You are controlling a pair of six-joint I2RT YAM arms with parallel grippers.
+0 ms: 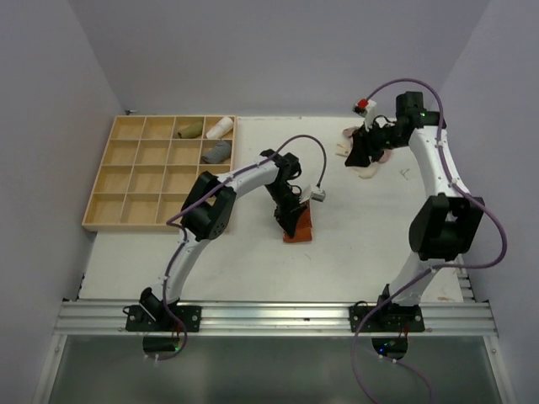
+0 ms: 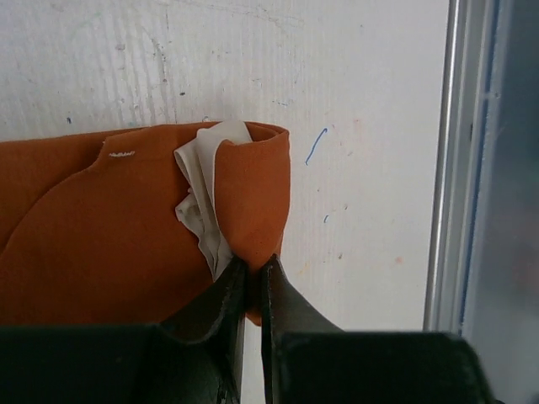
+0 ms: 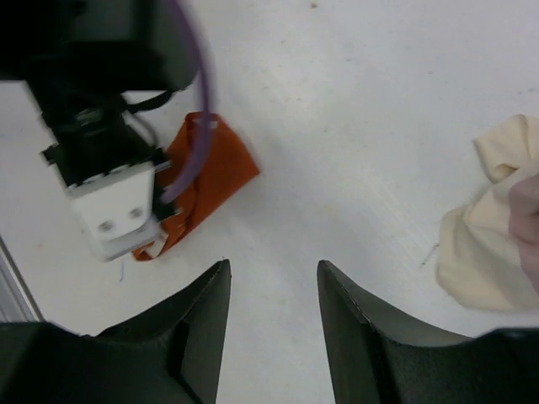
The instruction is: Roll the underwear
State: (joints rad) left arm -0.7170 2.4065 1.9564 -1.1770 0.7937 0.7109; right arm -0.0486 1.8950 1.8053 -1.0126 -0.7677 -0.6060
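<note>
Left wrist: left hand [image 2: 255, 269] pinching rust-orange underwear [image 2: 109, 236] fold; right hand [image 3: 272, 269] part open

We look down on a white tabletop [image 1: 362, 252], scuffed and flecked with small blue pen marks. Plain pale lavender walls [image 1: 278, 50] close it in at the back and on both sides. An aluminium rail [image 1: 278, 318] runs along its near edge, and a divided wooden tray [image 1: 126, 181] lies at its far left. The light is soft and even, and shadows are faint.
</note>
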